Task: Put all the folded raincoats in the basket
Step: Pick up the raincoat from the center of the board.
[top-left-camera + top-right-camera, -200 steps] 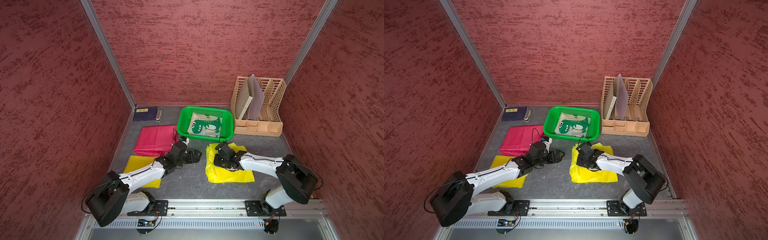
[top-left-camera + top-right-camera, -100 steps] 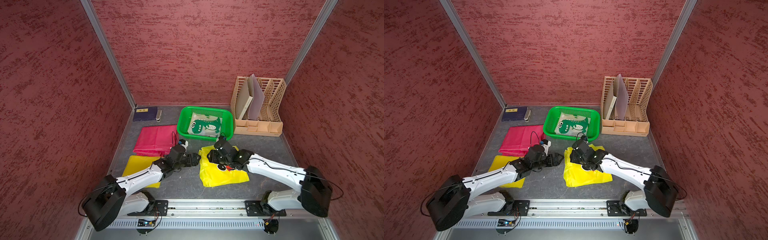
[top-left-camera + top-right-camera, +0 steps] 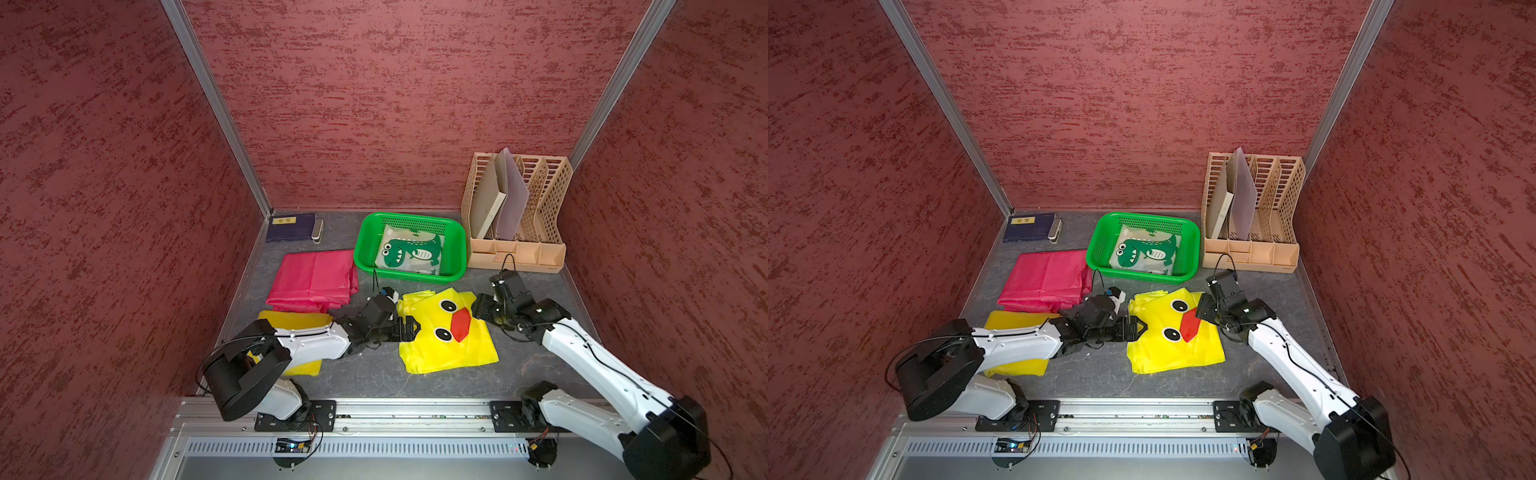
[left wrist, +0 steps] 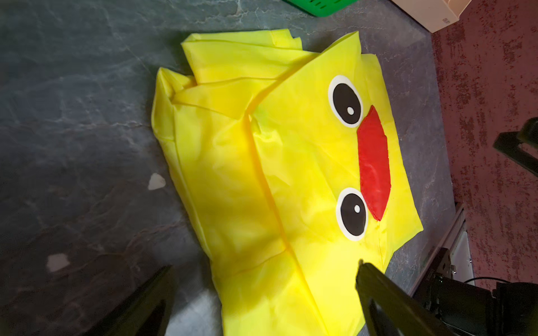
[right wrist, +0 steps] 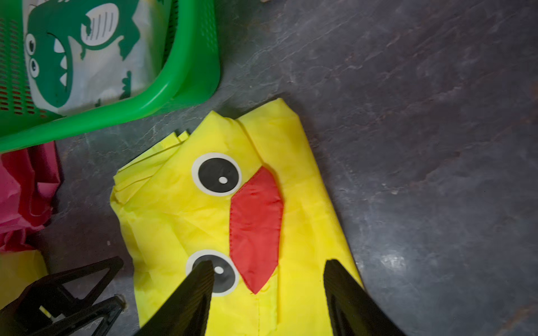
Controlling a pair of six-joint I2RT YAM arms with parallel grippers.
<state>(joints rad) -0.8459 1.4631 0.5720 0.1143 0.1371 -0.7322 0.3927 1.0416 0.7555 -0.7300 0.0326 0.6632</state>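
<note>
The raincoat (image 3: 446, 336), yellow with a duck face, lies folded on the counter (image 3: 374, 374). It is not yet in the basket (image 3: 360, 249), which sits near it at its 12 o'clock, with a strip of counter between them. A dinosaur-print piece (image 3: 409, 253) already lies in the basket.

My left pincer (image 3: 409, 328) stands wide at the raincoat's 9 o'clock edge, one finger over the cloth and one over the counter, holding nothing. My right pincer (image 3: 478, 309) is at the 3 o'clock edge, jaws apart and empty too. As I judge it, the grasp, lift and carry are all left to do.

I cannot tell whether any fingertip touches the cloth. My left arm covers part of a plain yellow sheet (image 3: 295, 319) at 8 o'clock. The wrist views cut off my own fingers.
</note>
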